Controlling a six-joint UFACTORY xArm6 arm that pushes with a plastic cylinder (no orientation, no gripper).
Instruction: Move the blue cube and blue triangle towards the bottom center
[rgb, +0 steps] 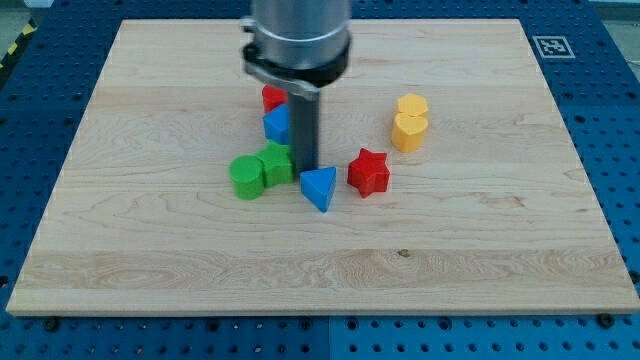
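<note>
The blue cube (276, 124) sits near the board's middle, just left of my rod and partly hidden by it. The blue triangle (320, 187) lies below and right of the cube, pointing towards the view's bottom. My tip (306, 168) is at the triangle's upper left edge, touching or nearly touching it, between the triangle and a green block. The rod hangs from the arm's grey collar (297, 40) at the view's top.
A red block (272, 97) sits just above the blue cube. Two green blocks (246, 177) (277, 161) lie left of my tip. A red star (368, 172) lies right of the triangle. Two yellow blocks (411, 105) (408, 131) sit further right. The wooden board (500, 250) rests on a blue pegboard table.
</note>
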